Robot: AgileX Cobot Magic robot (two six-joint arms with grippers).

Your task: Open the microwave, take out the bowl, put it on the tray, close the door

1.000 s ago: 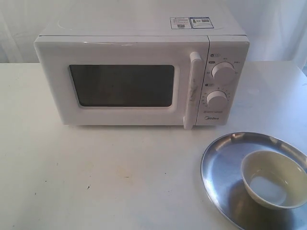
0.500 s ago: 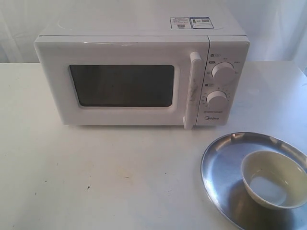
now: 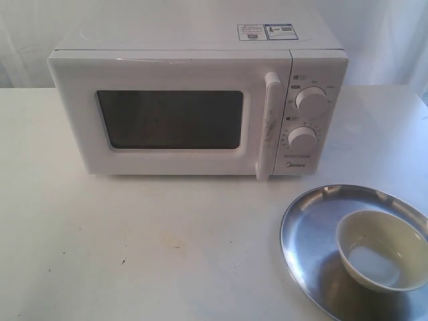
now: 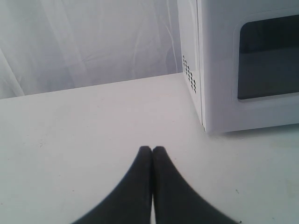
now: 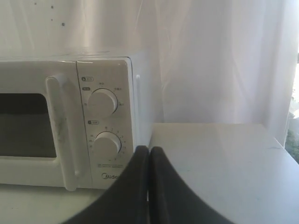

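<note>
The white microwave stands at the back of the table, its door flush with the body and the vertical bar handle beside the two dials. A cream bowl sits upright inside the silver tray at the front right. Neither gripper appears in the exterior view. In the left wrist view my left gripper is shut and empty over the table, off the microwave's vented side. My right gripper is shut and empty, in front of the microwave's dial corner.
White curtains hang behind the table. The tray runs past the exterior view's right and bottom edges. Bare tabletop lies in front of the microwave and to its right.
</note>
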